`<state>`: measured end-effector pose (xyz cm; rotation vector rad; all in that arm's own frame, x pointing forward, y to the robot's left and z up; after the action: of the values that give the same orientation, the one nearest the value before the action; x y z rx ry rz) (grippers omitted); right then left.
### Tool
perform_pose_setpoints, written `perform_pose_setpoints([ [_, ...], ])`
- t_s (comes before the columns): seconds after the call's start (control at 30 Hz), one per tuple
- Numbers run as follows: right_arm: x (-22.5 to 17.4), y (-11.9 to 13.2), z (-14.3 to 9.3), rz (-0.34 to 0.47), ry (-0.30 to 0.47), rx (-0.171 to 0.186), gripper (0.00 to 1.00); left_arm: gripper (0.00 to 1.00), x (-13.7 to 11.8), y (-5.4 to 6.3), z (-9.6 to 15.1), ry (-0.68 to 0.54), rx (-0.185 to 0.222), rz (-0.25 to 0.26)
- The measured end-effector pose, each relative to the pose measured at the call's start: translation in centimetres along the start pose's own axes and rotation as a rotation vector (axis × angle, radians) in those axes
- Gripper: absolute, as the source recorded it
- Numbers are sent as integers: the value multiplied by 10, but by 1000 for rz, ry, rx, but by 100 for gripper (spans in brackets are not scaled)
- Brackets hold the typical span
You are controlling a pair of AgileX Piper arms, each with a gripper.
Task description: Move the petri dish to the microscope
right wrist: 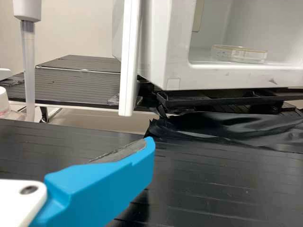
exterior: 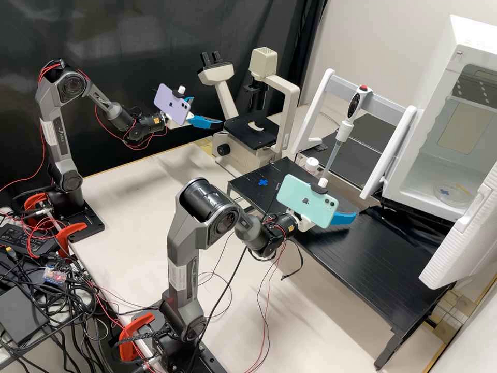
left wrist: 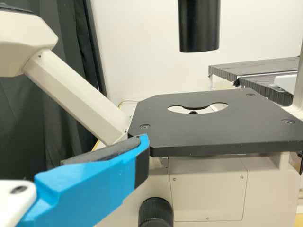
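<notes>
The petri dish point(right wrist: 239, 54), a shallow clear disc with an amber tint along its rim, rests flat on the floor of a white cabinet point(right wrist: 177, 71), just inside the open front, where it can likely be lifted out without a deep reach. A thick ribbed door point(exterior: 458, 241) stands swung wide, presumably to give an arm room.

Nearest is the right gripper point(right wrist: 150, 142), poised over the ridged black worktop point(exterior: 357, 259) with its blue fingers apart and nothing between them. One bare grey pad, scuffed and matte, shows along the finger. The hold looks like a waiting pose, low and short of the cabinet; picking up the dish seems to be the job in hand. Smooth, thin walls could slip or tilt if pinched off centre.

Across the room, the left gripper point(left wrist: 146, 138) hangs beside the cream microscope point(exterior: 243, 147), its fingers also apart and holding nothing. The flat black stage point(left wrist: 213, 132), clipped at its corners, has a curved cut-out that probably marks where the dish belongs. A blue cross point(exterior: 263, 182) on the worktop between the two stations may serve as a handover spot.
</notes>
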<state>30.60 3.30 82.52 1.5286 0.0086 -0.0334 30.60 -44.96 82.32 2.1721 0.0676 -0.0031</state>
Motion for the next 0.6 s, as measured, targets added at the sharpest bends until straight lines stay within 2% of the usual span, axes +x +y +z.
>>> perform_pose_setpoints([
  [0.4,0,0,0,0,0,0,100,100,0,0,0,0,0,0],
  [0.6,-5,3,11,8,-32,-3,100,100,0,0,0,0,0,0],
])
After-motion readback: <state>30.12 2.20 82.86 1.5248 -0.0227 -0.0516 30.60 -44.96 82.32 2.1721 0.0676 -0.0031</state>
